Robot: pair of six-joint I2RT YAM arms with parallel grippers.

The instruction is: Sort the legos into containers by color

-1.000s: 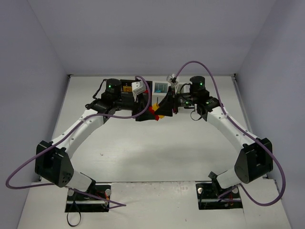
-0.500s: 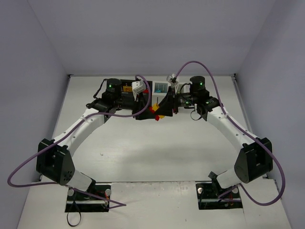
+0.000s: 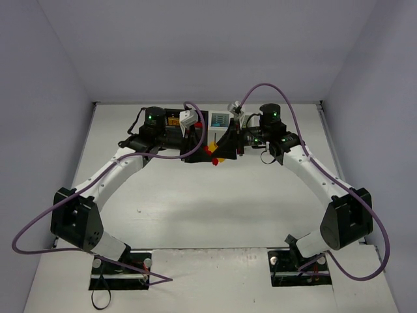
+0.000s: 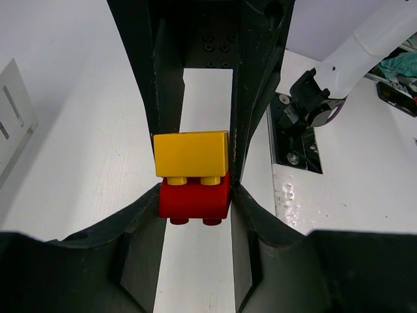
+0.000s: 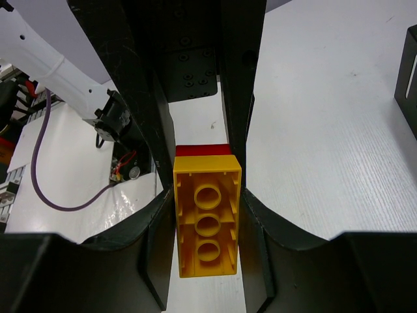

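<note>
Clamping the yellow brick (image 5: 207, 222), long axis up-frame, in the right end effector (image 5: 207, 195) while pinching the attached red brick (image 4: 194, 201) in the left end effector (image 4: 194, 189).

Left arm (image 3: 117, 169) and right arm (image 3: 313, 176) reach forward and converge; left pincer (image 4: 194, 176) and right pincer (image 5: 207, 215) are clamped (tips nearly meeting).

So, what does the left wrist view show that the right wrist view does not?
Only the left wrist view: the red brick seen from the side, pinched by the left gripper, with the yellow brick and its studs at the joint, plus a white bin wall. Only the right wrist view: the yellow brick's hollow underside with three tubes, clamped by the right gripper, plus a black bin edge. Both: the same yellow-red pair above the white table.
</note>
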